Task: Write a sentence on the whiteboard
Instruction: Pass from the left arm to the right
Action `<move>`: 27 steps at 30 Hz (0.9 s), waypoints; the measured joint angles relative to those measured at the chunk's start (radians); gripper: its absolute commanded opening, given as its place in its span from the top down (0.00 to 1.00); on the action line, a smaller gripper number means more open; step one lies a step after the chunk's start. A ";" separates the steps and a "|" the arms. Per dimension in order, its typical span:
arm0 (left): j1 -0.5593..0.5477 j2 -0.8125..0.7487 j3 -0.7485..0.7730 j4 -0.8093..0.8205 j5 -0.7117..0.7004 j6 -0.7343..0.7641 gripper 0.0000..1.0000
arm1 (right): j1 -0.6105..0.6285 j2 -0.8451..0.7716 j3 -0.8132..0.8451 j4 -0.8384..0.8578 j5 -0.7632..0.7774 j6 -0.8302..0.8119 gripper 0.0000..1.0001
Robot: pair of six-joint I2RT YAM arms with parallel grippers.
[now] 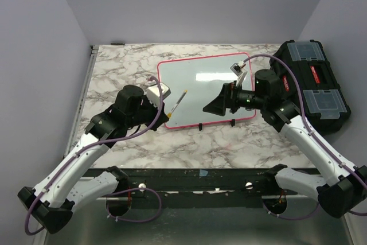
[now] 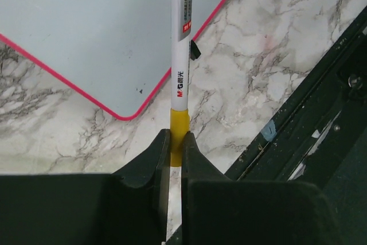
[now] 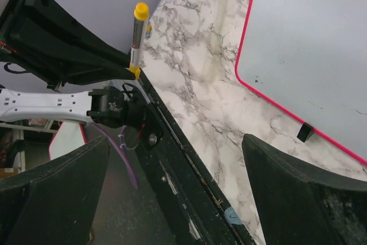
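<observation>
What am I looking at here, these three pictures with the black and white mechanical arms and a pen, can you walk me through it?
These are two robot arms bolted to the near edge of a marble-patterned table. The overhead picture comes from a fixed camera above and behind them. The other two come from small cameras on each wrist, looking past that arm's own fingers.

On the table lies a whiteboard with a pink-red rim; no writing can be made out on it. A black toolbox sits at the right.

The left gripper is shut on a marker, white with a yellow band, held by one end near the board's corner. The right gripper is open and holds nothing, hanging over the board's near edge. Its camera also catches the marker and left arm from the side.
</observation>
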 measured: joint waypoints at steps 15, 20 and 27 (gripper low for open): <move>-0.117 0.184 0.174 -0.025 0.085 0.232 1.00 | 0.006 0.059 0.035 0.068 -0.065 0.101 0.00; -0.154 0.216 0.174 -0.027 0.085 0.256 1.00 | 0.008 0.082 0.077 0.056 -0.090 0.099 0.00; -0.165 0.218 0.172 -0.022 0.087 0.270 1.00 | 0.013 0.127 0.161 -0.056 -0.121 0.032 0.02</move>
